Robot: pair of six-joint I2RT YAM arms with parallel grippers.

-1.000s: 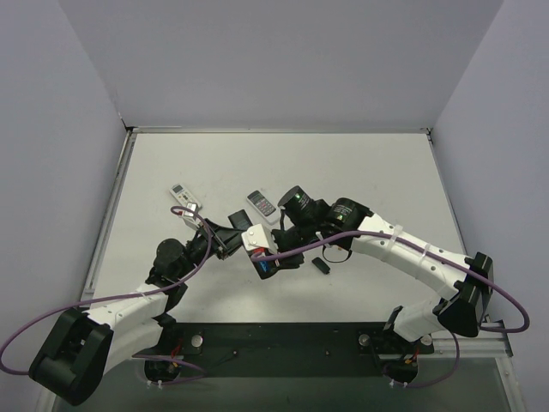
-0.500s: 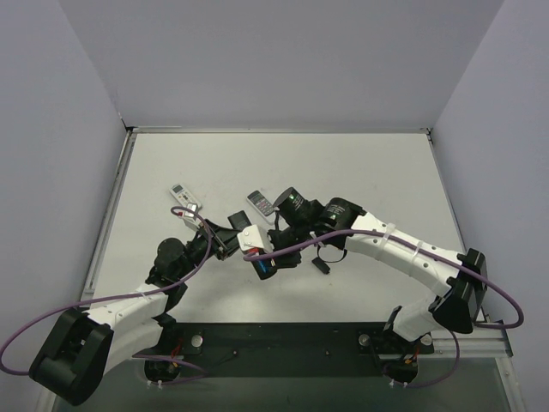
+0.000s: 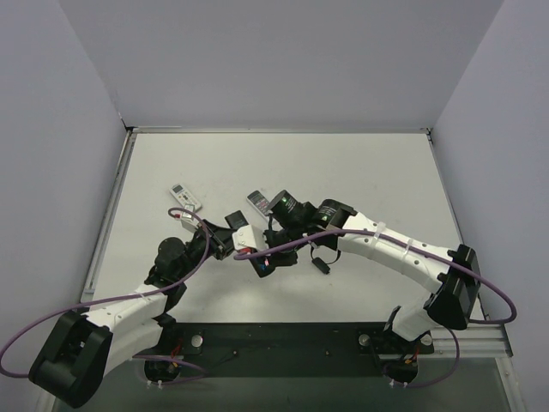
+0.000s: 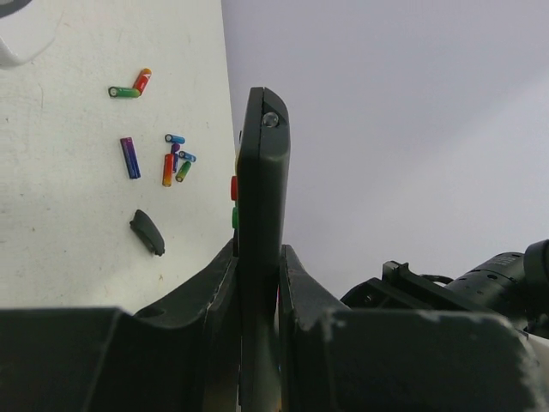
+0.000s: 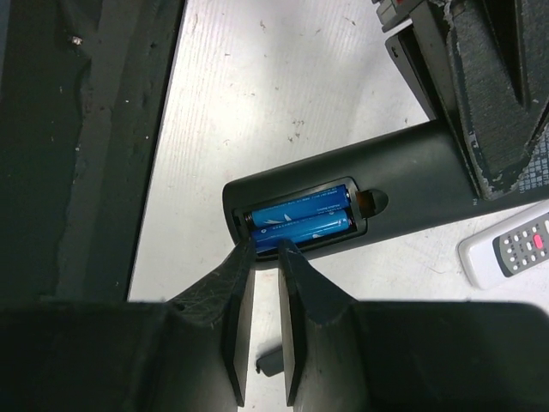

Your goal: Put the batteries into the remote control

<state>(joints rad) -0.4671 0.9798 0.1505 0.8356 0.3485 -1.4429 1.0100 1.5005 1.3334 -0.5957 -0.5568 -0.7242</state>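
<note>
My left gripper [image 4: 257, 253] is shut on the long black remote control [image 4: 260, 197] and holds it off the table, edge-on in the left wrist view. In the right wrist view the remote [image 5: 412, 172] shows its open battery bay with two blue batteries [image 5: 300, 219] lying side by side inside. My right gripper [image 5: 266, 249] is nearly shut with a narrow empty gap, and its tips touch the nearer blue battery at the bay's edge. Several loose coloured batteries [image 4: 171, 159] lie on the table. In the top view both grippers meet at the remote [image 3: 260, 262].
The black battery cover [image 4: 147, 233] lies on the table near the loose batteries; it also shows in the top view [image 3: 320, 264]. Two short white remotes [image 3: 185, 196] [image 3: 257, 202] lie behind the grippers. One of them shows at the right in the right wrist view [image 5: 506, 249].
My right arm has shifted left and closed in on the remote held by the left gripper. The left arm has hardly moved.
</note>
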